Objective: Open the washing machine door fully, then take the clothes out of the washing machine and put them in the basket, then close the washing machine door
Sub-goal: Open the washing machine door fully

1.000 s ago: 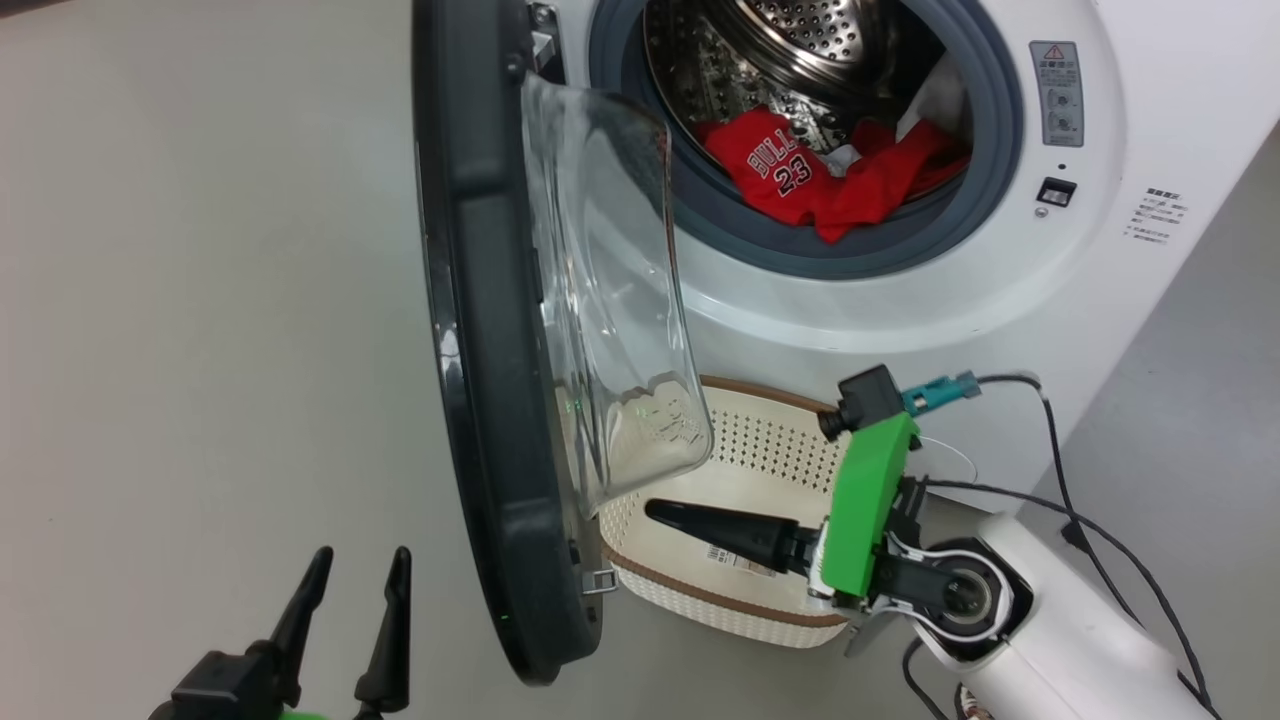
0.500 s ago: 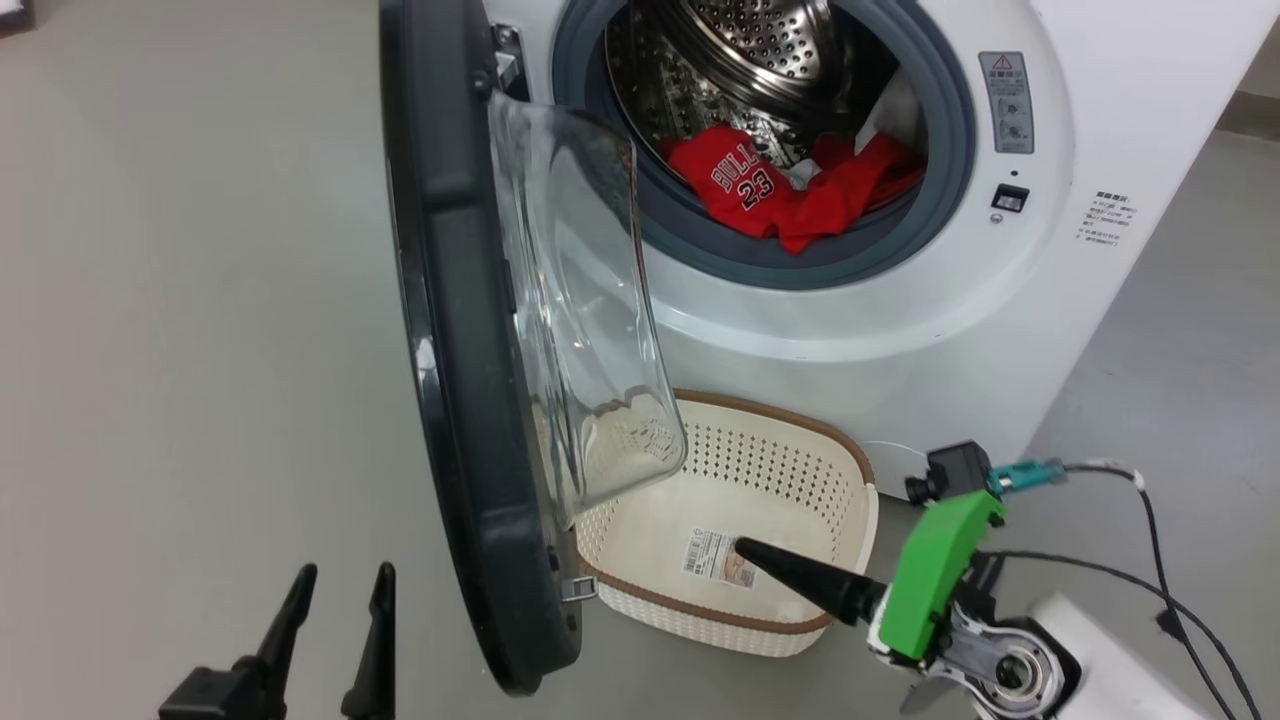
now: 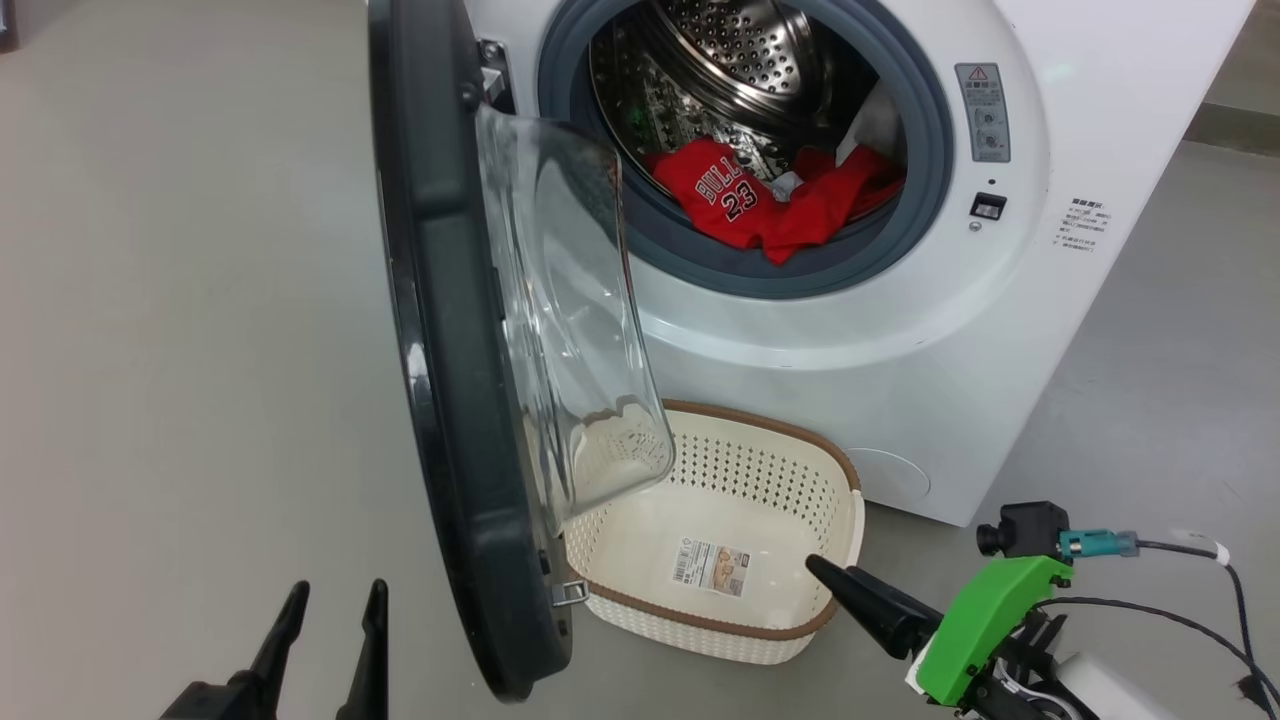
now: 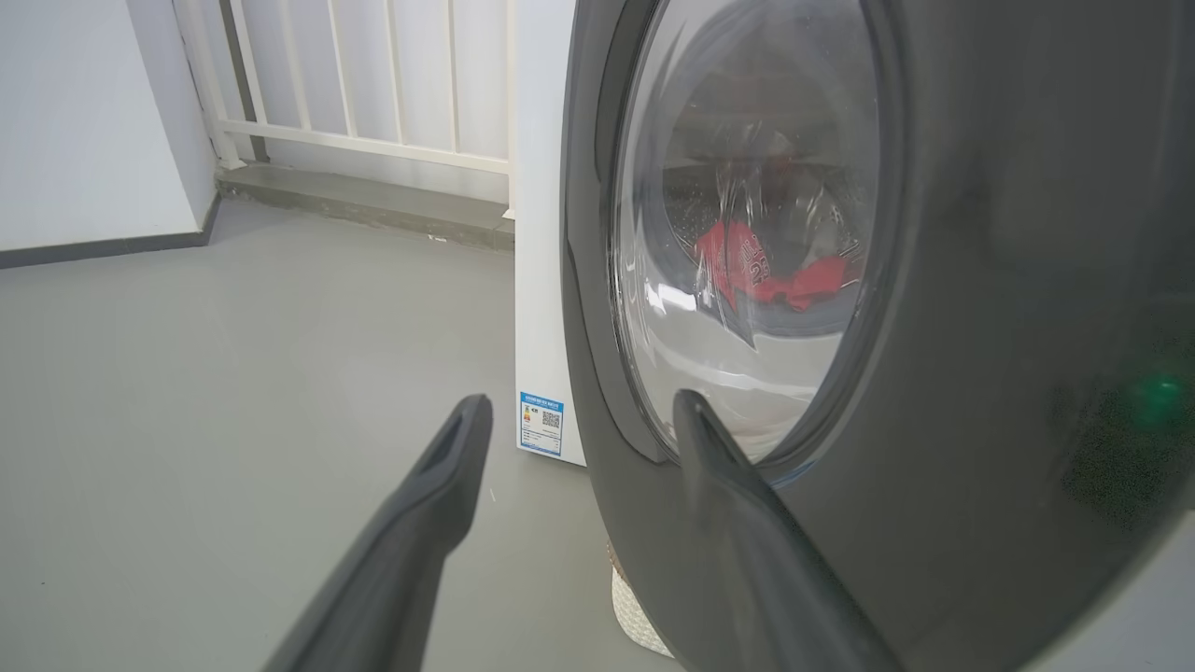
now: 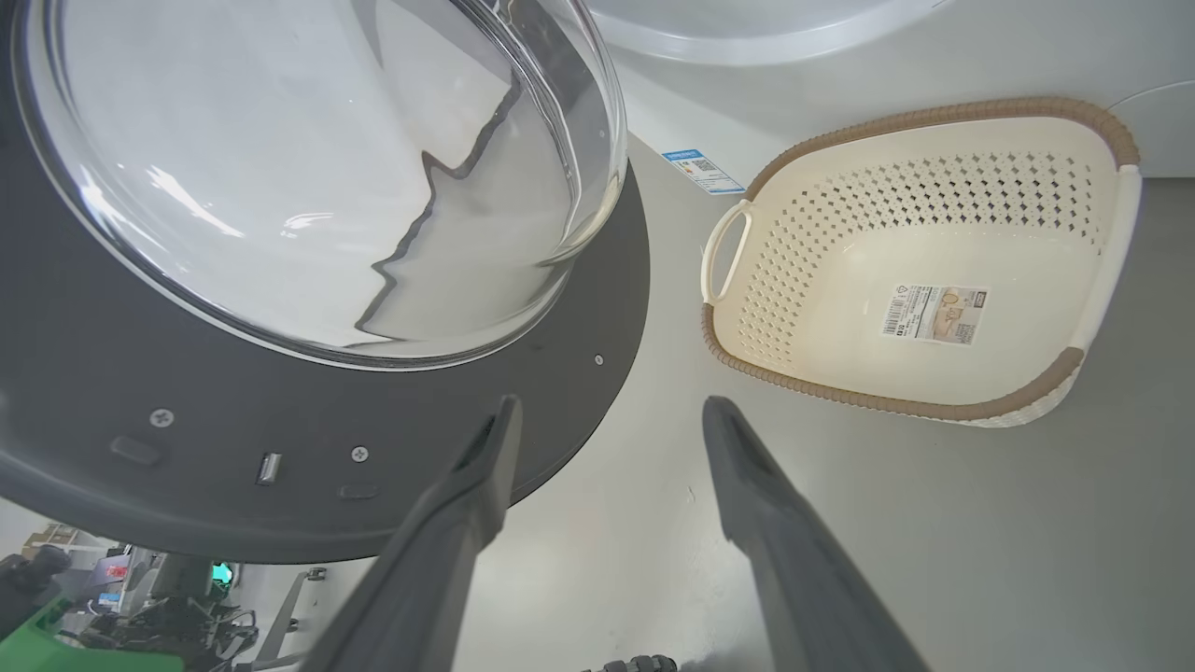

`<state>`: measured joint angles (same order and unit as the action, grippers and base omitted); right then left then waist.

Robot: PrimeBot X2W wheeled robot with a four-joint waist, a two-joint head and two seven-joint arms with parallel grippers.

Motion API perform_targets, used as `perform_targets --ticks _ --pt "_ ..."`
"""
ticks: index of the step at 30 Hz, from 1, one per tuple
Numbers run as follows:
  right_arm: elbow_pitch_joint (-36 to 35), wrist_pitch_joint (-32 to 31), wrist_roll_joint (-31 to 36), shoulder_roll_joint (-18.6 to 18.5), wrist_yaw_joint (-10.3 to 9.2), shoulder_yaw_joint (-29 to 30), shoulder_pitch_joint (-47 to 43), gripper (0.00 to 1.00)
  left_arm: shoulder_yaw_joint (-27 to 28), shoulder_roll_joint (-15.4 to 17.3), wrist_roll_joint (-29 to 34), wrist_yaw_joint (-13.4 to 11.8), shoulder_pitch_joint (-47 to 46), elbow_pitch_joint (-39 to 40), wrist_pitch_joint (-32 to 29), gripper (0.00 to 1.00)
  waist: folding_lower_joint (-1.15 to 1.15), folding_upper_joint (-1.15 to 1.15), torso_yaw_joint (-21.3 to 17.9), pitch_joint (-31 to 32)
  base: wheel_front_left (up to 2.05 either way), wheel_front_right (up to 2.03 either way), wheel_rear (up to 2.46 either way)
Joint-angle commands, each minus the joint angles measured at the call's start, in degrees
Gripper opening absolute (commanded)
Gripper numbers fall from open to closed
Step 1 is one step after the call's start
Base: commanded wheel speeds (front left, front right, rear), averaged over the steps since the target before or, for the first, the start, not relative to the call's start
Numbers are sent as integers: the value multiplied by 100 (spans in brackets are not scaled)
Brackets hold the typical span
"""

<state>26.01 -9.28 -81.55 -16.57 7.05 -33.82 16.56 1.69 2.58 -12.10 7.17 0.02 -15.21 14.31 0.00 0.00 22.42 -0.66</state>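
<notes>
1. Grey floor (image 3: 180,300) took up the left side of the head view. The left gripper (image 3: 337,595) stood at its bottom edge, both dark fingers spread apart and holding nothing, just left of the door's lower rim.
2. Next came the washing machine door (image 3: 450,350), swung out edge-on towards the camera. Its black rim was on the left and its bulging glass window (image 3: 570,330) faced right.
3. In the left wrist view one finger crossed the door's black outer face; whether it touched could not be told. A blue-and-white label (image 4: 541,423) showed low on the machine beyond.
4. Behind the door stood the washing machine (image 3: 900,350), its mouth uncovered. The clothes (image 3: 760,200), red and bearing the number 23, lay low in the steel drum (image 3: 740,60) and draped onto the grey gasket (image 3: 905,200).
5. Below the opening the basket (image 3: 700,630) sat on the floor against the machine's front, its left end behind the window and a sticker (image 3: 712,568) on its bottom.
6. At the lower right the right gripper (image 3: 830,575) pointed at the basket's near right corner. In the right wrist view its fingers were spread wide with nothing between them.
</notes>
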Motion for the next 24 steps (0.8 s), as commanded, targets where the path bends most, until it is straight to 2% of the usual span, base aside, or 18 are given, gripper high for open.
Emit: perform_targets --ticks 1,15,24 --pt "-55 289 145 -115 44 -125 -24 100 202 79 29 32 -90 116 69 100 0 0 -10 2 0 0 0" --pt "513 1853 698 -337 44 -884 148 100 234 75 31 32 -105 96 69 100 0 0 -78 -39 0 0 0" --pt "1021 2365 1032 -406 44 -1315 334 100 255 65 35 32 -107 70 69 100 0 0 -96 -43 0 0 0"
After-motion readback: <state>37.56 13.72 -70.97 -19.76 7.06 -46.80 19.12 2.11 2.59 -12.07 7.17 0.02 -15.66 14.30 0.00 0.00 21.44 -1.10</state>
